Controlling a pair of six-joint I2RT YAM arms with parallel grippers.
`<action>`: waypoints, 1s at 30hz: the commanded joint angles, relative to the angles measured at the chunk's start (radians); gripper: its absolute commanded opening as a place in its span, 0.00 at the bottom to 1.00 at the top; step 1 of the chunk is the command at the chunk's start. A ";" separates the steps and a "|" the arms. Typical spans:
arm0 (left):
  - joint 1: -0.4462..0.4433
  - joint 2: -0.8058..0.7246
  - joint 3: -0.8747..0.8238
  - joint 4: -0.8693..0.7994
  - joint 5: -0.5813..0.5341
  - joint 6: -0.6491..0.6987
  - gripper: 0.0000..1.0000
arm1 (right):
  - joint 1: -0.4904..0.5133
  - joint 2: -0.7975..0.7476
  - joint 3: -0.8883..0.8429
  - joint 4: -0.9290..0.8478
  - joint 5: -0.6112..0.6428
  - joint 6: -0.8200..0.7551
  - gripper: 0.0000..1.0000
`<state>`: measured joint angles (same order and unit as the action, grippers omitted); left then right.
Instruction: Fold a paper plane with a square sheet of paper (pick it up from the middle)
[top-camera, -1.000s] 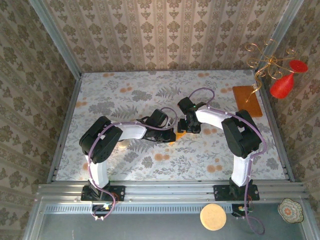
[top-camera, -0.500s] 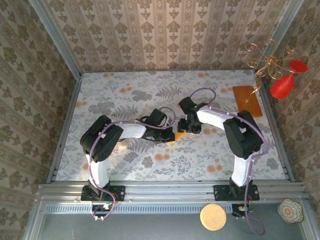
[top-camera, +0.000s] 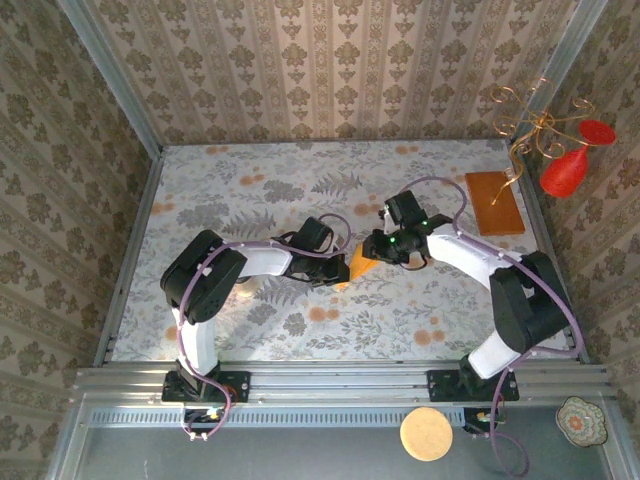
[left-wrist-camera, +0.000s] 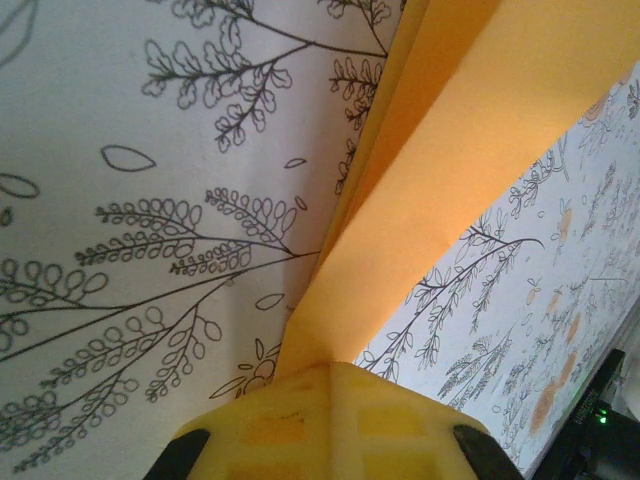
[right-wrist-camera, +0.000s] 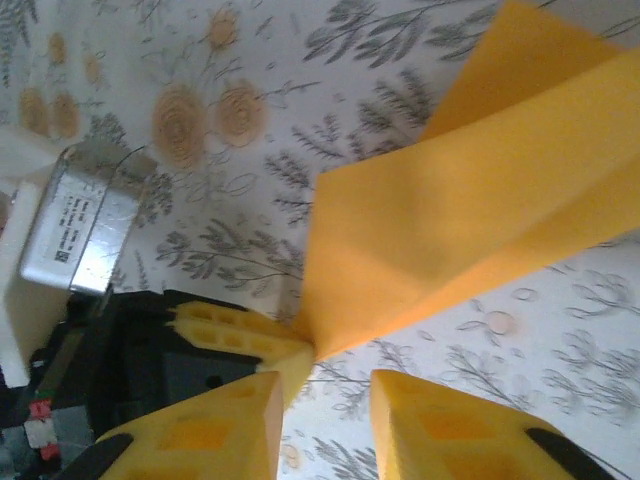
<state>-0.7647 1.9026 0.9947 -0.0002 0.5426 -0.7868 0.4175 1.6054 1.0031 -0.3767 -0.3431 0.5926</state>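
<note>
The square sheet of paper (top-camera: 360, 262), bright orange-yellow, is folded into a layered pointed wedge just above the floral table near its middle. My left gripper (top-camera: 340, 270) is shut on its near corner. In the left wrist view the paper (left-wrist-camera: 440, 150) runs up and right from that gripper (left-wrist-camera: 335, 372). In the right wrist view the paper (right-wrist-camera: 460, 210) fans out from the left gripper's fingertips (right-wrist-camera: 235, 335). My right gripper (right-wrist-camera: 327, 395) is open just short of that corner, nothing between its fingers. From above it (top-camera: 378, 250) sits at the paper's right side.
A brown-orange board (top-camera: 495, 202) lies at the back right, beside a red ornament on gold wire (top-camera: 565, 170). A round cork disc (top-camera: 426, 433) and a small patterned dish (top-camera: 582, 420) rest in front of the table. Wallpapered walls close three sides.
The right arm has swung out to the right and its gripper has backed off the paper with narrower jaws. More of the orange paper shows. The left arm has stayed put.
</note>
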 joint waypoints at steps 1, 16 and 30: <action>0.001 0.039 -0.010 -0.068 -0.026 -0.014 0.03 | 0.009 0.079 0.011 0.095 -0.076 0.034 0.25; 0.002 0.021 -0.008 -0.068 -0.013 -0.017 0.02 | 0.001 0.230 0.027 0.098 0.067 0.055 0.20; 0.004 -0.071 0.026 -0.025 0.015 0.014 0.06 | -0.013 0.288 -0.019 0.093 0.099 0.029 0.19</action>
<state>-0.7639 1.8870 0.9958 -0.0051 0.5472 -0.7925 0.4179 1.8339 1.0199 -0.2634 -0.3157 0.6334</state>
